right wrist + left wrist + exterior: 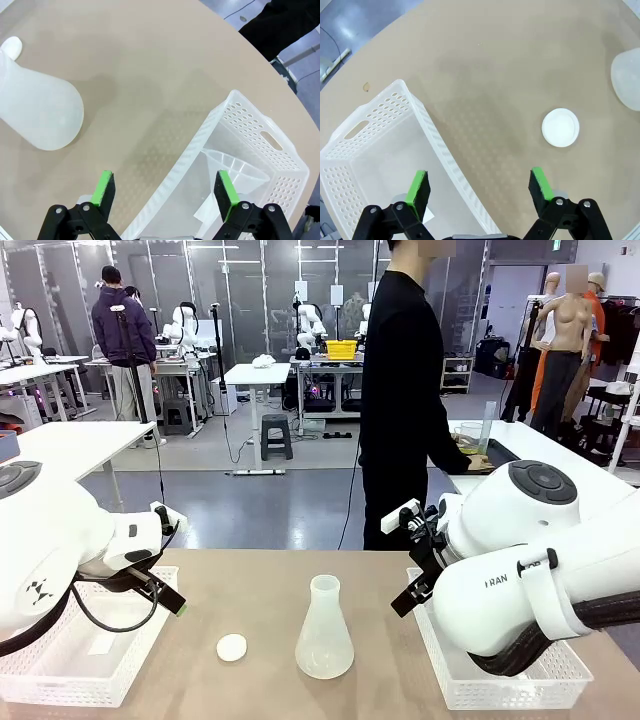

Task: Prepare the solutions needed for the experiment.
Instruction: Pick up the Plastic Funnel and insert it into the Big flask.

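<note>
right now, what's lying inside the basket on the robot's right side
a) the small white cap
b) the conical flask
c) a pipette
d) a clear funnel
D: the right wrist view shows a clear funnel lying on its side inside the white basket, while the white cap and the flask stand out on the table between the two baskets.

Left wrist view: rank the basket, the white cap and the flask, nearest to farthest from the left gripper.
1. Basket, its edge right under the left gripper.
2. White cap, on the table, upper right.
3. Flask, at the right edge.
</note>
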